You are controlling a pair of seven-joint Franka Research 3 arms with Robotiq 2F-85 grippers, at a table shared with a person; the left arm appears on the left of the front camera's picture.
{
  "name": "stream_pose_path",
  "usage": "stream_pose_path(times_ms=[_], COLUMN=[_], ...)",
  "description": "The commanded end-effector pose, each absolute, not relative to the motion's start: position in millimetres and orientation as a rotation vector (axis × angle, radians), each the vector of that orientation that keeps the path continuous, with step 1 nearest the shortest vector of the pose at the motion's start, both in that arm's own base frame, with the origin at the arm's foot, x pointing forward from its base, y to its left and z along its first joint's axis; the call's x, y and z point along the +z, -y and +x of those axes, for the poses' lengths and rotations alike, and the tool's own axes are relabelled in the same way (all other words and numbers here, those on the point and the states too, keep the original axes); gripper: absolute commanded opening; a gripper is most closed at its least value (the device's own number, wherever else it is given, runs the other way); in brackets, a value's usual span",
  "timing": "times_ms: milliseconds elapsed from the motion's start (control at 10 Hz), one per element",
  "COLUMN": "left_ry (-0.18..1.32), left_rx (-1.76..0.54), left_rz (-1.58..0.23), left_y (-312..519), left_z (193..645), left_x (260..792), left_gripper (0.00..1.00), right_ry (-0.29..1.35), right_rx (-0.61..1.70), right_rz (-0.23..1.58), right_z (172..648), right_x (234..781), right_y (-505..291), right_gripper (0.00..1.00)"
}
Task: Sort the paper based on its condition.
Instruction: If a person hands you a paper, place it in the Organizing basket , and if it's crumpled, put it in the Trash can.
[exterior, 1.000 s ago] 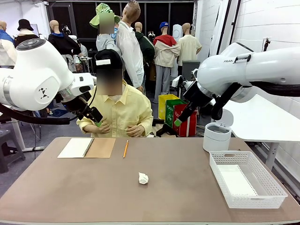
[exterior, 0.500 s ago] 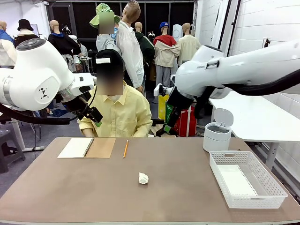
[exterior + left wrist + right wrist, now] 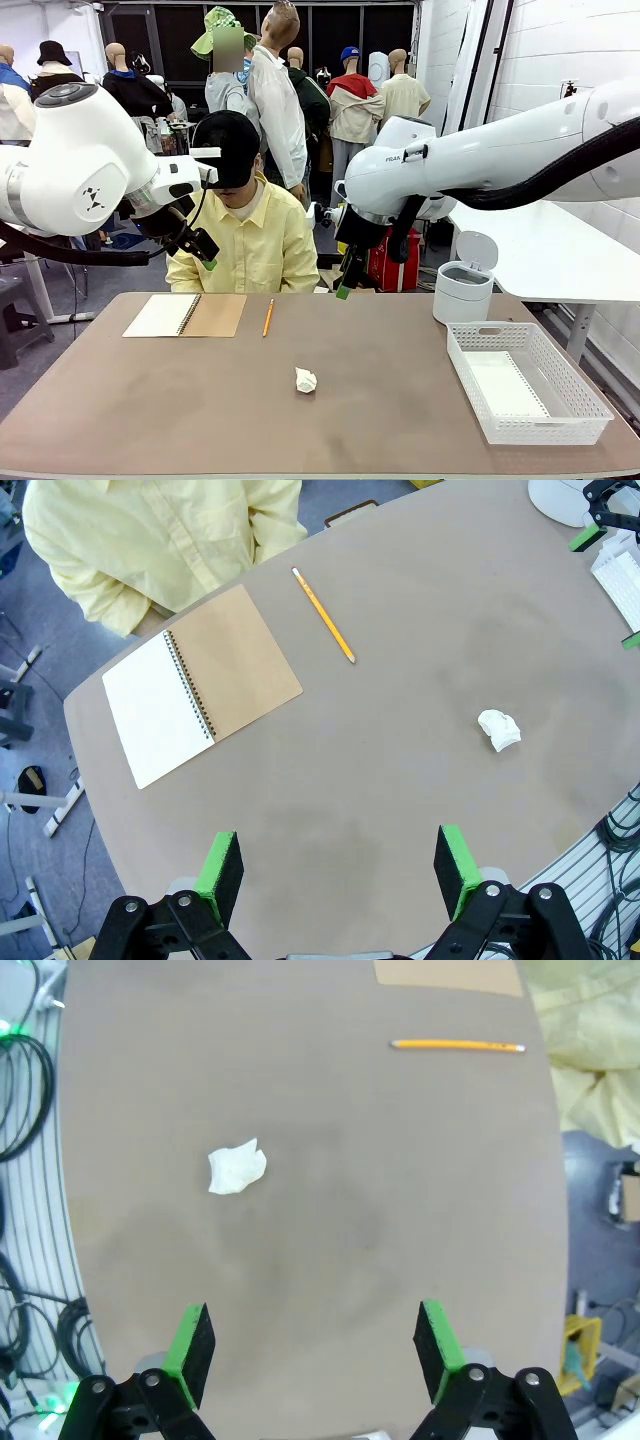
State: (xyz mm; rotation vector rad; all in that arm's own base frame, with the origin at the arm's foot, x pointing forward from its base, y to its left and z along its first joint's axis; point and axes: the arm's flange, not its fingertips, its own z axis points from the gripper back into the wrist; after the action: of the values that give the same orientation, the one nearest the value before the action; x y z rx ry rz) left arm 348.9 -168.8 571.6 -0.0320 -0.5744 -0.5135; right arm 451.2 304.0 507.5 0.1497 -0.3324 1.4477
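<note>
Front view: the left gripper (image 3: 203,250) hangs in front of the person's (image 3: 245,240) yellow shirt, and whether its jaws stand apart is hard to tell here. The right gripper (image 3: 345,283) points down above the far edge of the table (image 3: 150,400); one green pad shows, the rest is dark against the room. A crumpled paper (image 3: 306,380) lies near the table's middle. A flat sheet (image 3: 503,385) lies in the white basket (image 3: 580,395) at right, partly hidden by its walls. A notebook (image 3: 186,315) and pencil (image 3: 268,317) lie at the far side, a white bin (image 3: 463,288) beyond the basket.

Left wrist view: the gripper's (image 3: 340,875) jaws are wide apart, holding nothing, high over the brown table (image 3: 400,630). The crumpled paper (image 3: 500,729) lies well apart from the notebook (image 3: 200,685) and pencil (image 3: 322,628). The person (image 3: 160,530) is cut off at the top edge.

Right wrist view: its gripper's (image 3: 315,1355) jaws are spread wide and hold nothing. The crumpled paper (image 3: 236,1168) lies on bare table (image 3: 320,1230); the pencil (image 3: 458,1047) is farther off, the notebook cut off at the top. Cables hang past the table's left edge.
</note>
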Motion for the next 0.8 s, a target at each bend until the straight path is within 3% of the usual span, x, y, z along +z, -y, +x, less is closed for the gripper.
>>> stream_pose_path(times_ms=[0,500,700], left_ry=[0.576,0.576,0.576], left_rx=[-0.519,-0.519,-0.519], left_rz=[-0.028,-0.028,-0.028], left_y=[168,168,168], left_z=[348,348,348], left_x=[572,572,572], left_gripper=[1.00,1.00,1.00], right_ry=[0.338,0.332,0.295], right_rx=[1.442,1.448,1.491], right_rz=[0.162,0.150,0.151], right_z=[450,451,457], right_x=[508,508,484], right_y=[-304,-305,-326], right_gripper=[1.00,1.00,1.00])
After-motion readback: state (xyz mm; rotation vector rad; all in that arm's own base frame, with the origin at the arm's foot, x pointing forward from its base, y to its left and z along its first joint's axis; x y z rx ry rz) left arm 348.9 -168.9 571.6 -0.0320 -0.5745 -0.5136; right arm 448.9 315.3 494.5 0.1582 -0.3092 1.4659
